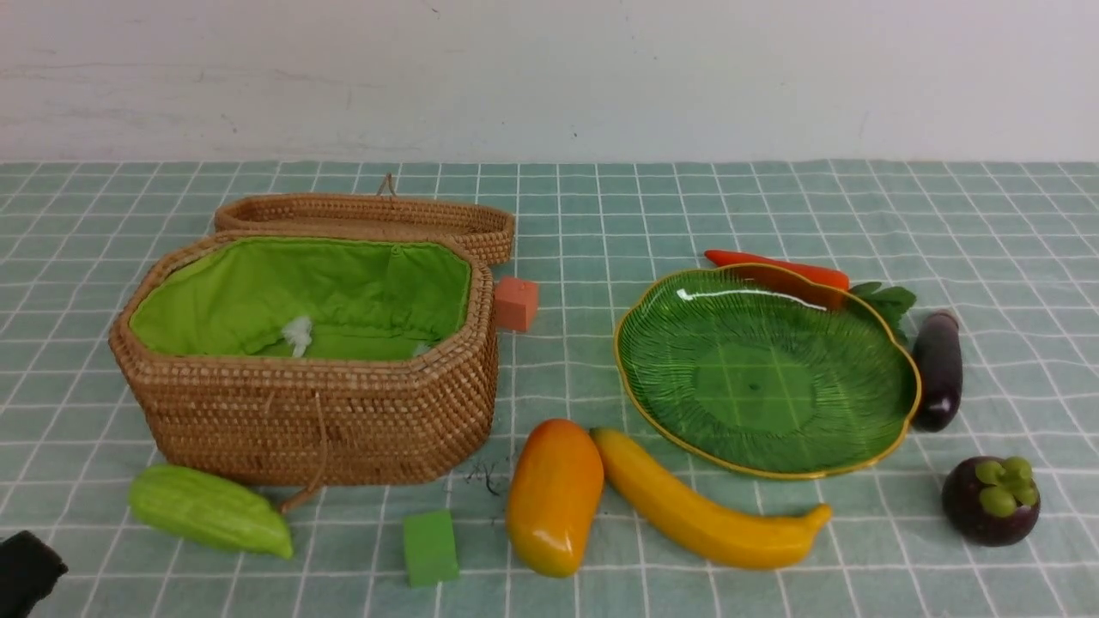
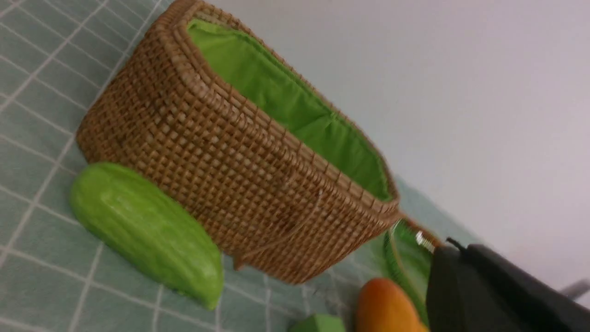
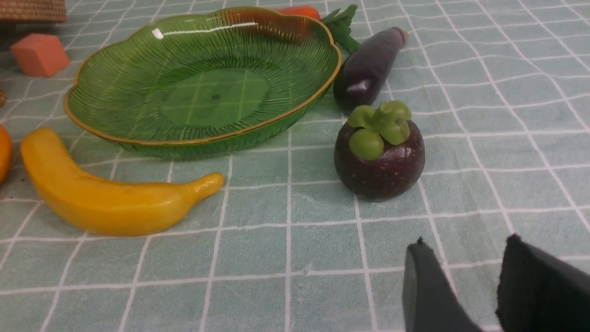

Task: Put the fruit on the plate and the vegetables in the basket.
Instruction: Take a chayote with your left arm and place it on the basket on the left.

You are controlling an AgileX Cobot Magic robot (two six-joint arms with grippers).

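Brown woven basket (image 1: pixel 318 421), bright green lining (image 1: pixel 258 292) with a whitish scrap (image 1: pixel 298 333), perhaps a tag. Ribbed green plate (image 1: pixel 764 378), gold rim; at its 12 o'clock lies an orange-red carrot (image 1: pixel 773 264), at 3 a dark purple eggplant (image 1: pixel 938 369). Teal cloth (image 1: pixel 687 215), white grid.

The tabletop (image 1: pixel 601 215) is covered with a pale green cloth (image 1: pixel 987 223) with white squares. On the left stands the open basket (image 1: pixel 318 421), with the gourd (image 1: pixel 209 510) by its near left corner and the orange cube (image 1: pixel 516 303) beside its right wall. The green cube (image 1: pixel 430 547), mango (image 1: pixel 555 496) and banana (image 1: pixel 704 515) lie along the front. The plate (image 1: pixel 764 369) sits on the right. The carrot (image 1: pixel 777 266) lies behind it, the eggplant (image 1: pixel 938 369) beside its right rim, and the mangosteen (image 1: pixel 990 502) nearer the front.
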